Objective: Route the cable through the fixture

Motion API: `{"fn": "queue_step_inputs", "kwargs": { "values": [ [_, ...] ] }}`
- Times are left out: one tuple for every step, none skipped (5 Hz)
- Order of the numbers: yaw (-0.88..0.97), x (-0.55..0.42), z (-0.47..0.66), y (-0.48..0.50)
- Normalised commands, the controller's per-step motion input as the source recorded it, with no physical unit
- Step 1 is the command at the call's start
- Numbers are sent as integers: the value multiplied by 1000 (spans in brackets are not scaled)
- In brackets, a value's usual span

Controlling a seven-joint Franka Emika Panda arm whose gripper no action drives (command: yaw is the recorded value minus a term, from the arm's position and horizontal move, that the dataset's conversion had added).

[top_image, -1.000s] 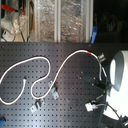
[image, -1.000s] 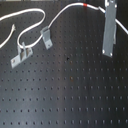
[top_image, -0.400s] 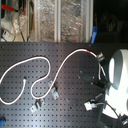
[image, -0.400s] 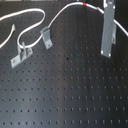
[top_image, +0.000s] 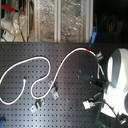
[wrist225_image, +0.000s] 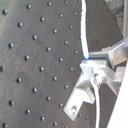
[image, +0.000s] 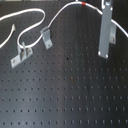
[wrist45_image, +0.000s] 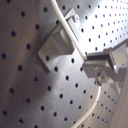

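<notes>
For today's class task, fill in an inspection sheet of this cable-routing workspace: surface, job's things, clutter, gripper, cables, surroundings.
Surface: black perforated board, mostly bare in the first exterior view.
Job's things: white cable with a red band, looping across the board; metal clip fixtures on the board.
Clutter: nothing seen on the board.
Gripper: gripper shut on the cable in both wrist views.
Cables: the white cable, and dark cables by the white device at right.
Surroundings: shelves with blurred items behind the board in the second exterior view.
</notes>
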Motion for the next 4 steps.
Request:
{"fn": "queue_step_inputs", "kwargs": {
  "values": [
    [46,-237,239,82],
    [0,-191,204,72],
    [-103,-154,259,59],
    [-220,-184,261,70]
  ]
}}
